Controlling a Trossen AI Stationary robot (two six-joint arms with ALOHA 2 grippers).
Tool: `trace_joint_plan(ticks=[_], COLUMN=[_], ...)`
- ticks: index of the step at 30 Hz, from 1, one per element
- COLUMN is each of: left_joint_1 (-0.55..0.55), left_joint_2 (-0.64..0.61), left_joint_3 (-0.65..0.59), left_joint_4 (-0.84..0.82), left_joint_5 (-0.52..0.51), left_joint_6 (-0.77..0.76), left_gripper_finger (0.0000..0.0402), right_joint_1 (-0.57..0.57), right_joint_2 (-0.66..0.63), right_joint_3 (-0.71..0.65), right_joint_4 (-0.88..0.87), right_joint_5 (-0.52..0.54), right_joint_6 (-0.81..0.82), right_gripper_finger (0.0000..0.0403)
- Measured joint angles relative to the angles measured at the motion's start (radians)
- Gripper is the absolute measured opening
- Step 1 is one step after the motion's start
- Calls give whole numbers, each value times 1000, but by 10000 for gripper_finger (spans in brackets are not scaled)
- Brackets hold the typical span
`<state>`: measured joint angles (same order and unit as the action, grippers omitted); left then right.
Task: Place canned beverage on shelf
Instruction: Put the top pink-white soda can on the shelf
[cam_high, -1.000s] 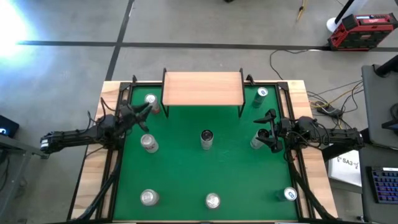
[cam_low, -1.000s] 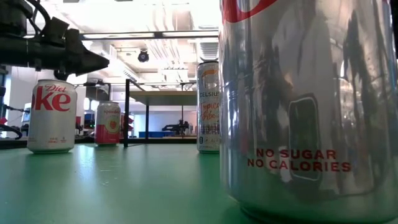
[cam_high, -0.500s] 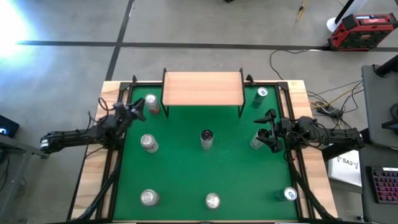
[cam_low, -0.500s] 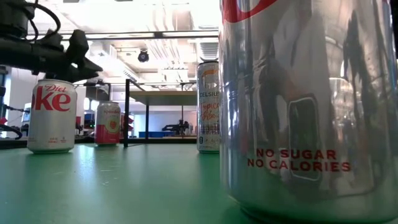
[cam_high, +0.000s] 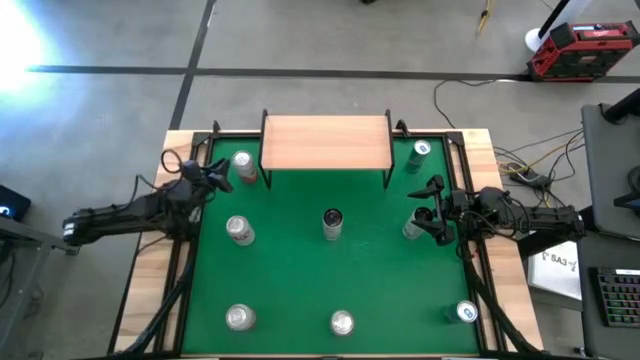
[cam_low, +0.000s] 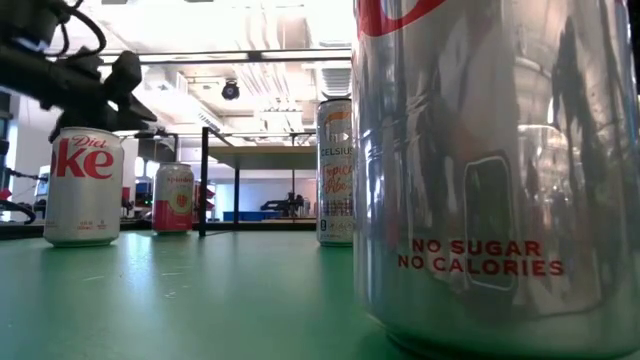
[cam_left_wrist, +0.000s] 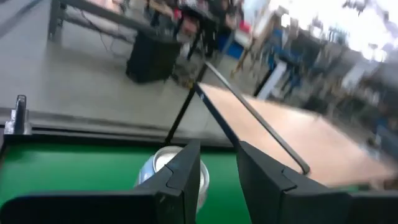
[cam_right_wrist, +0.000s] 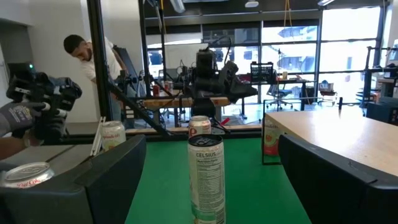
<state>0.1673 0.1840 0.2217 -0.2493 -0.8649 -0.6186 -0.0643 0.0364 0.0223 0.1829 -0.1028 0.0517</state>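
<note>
The shelf (cam_high: 325, 142), a light-wood board on thin black legs, stands at the far edge of the green mat (cam_high: 290, 270). It also shows in the left wrist view (cam_left_wrist: 298, 140). A pink-and-silver can (cam_high: 243, 165) stands upright on the mat by the shelf's left leg. My left gripper (cam_high: 213, 176) hovers to the left of this can, its fingers a little apart and empty; the can (cam_left_wrist: 166, 169) shows just beyond them. My right gripper (cam_high: 430, 207) is wide open and empty at the mat's right side. A silver can (cam_high: 413, 228) stands beside it, outside the gap.
Several more cans stand upright on the mat: a tall Celsius can (cam_high: 332, 222) in the middle, a Diet Coke can (cam_high: 239, 231), three along the near edge (cam_high: 342, 322), and one right of the shelf (cam_high: 419, 152). A person (cam_right_wrist: 87, 53) stands beyond the table.
My left gripper has drawn back from the pink can toward the table's left edge. The can stays upright by the shelf's left leg.
</note>
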Motion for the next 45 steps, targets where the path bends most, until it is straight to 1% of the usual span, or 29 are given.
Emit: trace_joint_plan(ticks=[2,5,7,10,13,15,17,25,27,31,36,41,45], left_joint_1=[-1,1,1,11,22,30,42,143,176,242,313,336,390], left_joint_2=[40,124,197,320,445,529,604,875,937,1054,1160,1189,1174], left_joint_3=[79,205,290,401,490,546,605,860,905,972,1038,1074,1072], left_joint_4=[-126,-308,-432,-589,-692,-735,-804,-1053,-1112,-1159,-1151,-1134,-1098], left_joint_5=[22,48,78,125,156,172,221,435,464,466,464,472,547], left_joint_6=[-42,-157,-261,-456,-650,-749,-840,-1044,-1073,-1065,-941,-935,-938], left_gripper_finger=[88,88,88,88,88,88,88,88,88,91,112,133,134], right_joint_1=[0,0,0,0,0,0,0,0,0,0,0,0,0], right_joint_2=[0,0,0,0,0,0,0,0,0,0,0,0,0], right_joint_3=[0,0,0,0,0,0,0,0,0,0,0,0,0], right_joint_4=[0,0,0,0,0,0,0,0,0,0,0,0,0], right_joint_5=[0,0,0,0,0,0,0,0,0,0,0,0,0], right_joint_6=[0,0,0,0,0,0,0,0,0,0,0,0,0], right_gripper_finger=[357,357,357,357,357,357,357,357,357,357,357,357,357])
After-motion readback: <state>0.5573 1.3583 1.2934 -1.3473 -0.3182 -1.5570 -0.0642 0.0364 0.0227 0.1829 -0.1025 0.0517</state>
